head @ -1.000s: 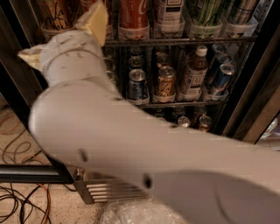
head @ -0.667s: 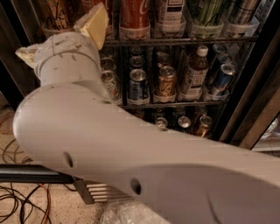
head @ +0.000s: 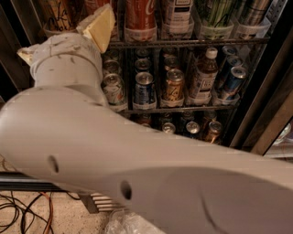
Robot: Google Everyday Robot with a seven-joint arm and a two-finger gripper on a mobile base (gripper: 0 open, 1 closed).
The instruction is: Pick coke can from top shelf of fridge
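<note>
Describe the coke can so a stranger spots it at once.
In the fridge, look at the top shelf, the rack along the upper edge of the view. The coke can stands there just right of the gripper, whose fingers are spread; it is the red one with white script, unlike the pale-labelled can and the green can to its right.

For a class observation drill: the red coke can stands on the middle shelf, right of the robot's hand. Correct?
No. The camera view shows the coke can on the top shelf, not the middle; it is right of the hand.
</note>
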